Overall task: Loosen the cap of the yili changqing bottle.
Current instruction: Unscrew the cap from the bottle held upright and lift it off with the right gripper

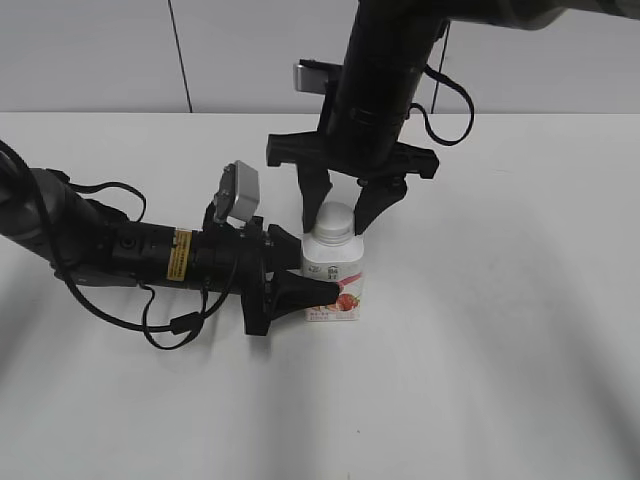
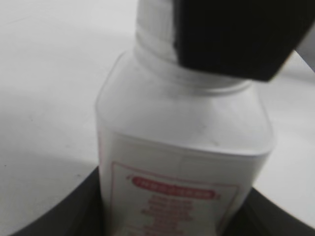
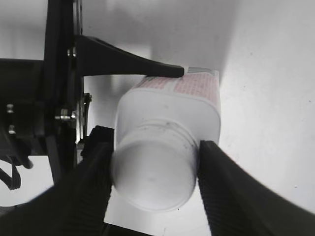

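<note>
Left gripper (image 1: 320, 290) clamping yili changqing bottle (image 1: 336, 275) body at frame center; right gripper (image 1: 340, 215) pinching cap (image 1: 336, 219) from above.

Nothing here reads clearly to me. The bottle (image 2: 182, 162) I hold carries a pink-red label (image 2: 172, 201) with lines of print, all too blurred to read. The yellow sticker (image 1: 181, 254) on my left arm (image 1: 150, 255) is too small to read.

Upright white bottle (image 1: 337, 275), cap (image 1: 336, 220) on
</note>
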Controlling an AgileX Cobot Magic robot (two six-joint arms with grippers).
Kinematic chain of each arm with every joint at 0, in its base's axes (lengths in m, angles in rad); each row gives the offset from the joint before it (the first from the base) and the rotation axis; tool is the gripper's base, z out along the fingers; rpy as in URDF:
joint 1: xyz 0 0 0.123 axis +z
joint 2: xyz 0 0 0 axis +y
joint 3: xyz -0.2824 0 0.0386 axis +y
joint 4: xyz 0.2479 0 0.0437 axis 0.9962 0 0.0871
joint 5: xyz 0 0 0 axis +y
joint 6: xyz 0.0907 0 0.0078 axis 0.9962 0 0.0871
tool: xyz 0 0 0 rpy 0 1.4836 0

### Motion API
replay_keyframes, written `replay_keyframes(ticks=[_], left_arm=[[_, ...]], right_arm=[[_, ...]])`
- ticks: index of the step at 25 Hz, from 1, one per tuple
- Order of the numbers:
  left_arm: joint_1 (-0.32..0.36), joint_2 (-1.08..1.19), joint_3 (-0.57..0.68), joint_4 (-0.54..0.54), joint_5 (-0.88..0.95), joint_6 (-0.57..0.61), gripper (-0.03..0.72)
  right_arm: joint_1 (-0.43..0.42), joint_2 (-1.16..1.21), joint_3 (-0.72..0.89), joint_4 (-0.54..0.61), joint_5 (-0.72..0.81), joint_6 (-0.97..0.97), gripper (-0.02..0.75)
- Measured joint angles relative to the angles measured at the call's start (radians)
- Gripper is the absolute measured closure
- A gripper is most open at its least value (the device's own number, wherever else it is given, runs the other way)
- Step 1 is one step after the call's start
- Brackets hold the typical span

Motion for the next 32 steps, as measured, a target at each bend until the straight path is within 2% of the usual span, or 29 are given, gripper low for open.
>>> replay_keyframes(ticks=[3,13,18,24,32], left_arm=[[0.000,0.000,0.000,0.000,0.000,0.000,0.305],[0.000,0.000,0.000,-0.003,0.000,-0.001,0.305],[0.000,0.000,0.000,-0.003,0.000,-0.003,0.305],[0.000,0.000,0.000,-0.002,0.000,-0.003,0.305],[0.000,0.000,0.000,-0.004,-0.003,-0.003,0.306]], right_arm=[[0.000,-0.002,0.000,-0.004,0.003,0.000,0.333],[0.000,-0.003,0.000,-0.035,0.003,-0.006,0.335],[0.000,-0.004,0.000,-0.044,0.002,-0.084,0.337],[0.000,-0.005,0.000,-0.044,0.002,-0.270,0.338],[0.000,-0.007,0.000,-0.048,0.002,-0.699,0.339]])
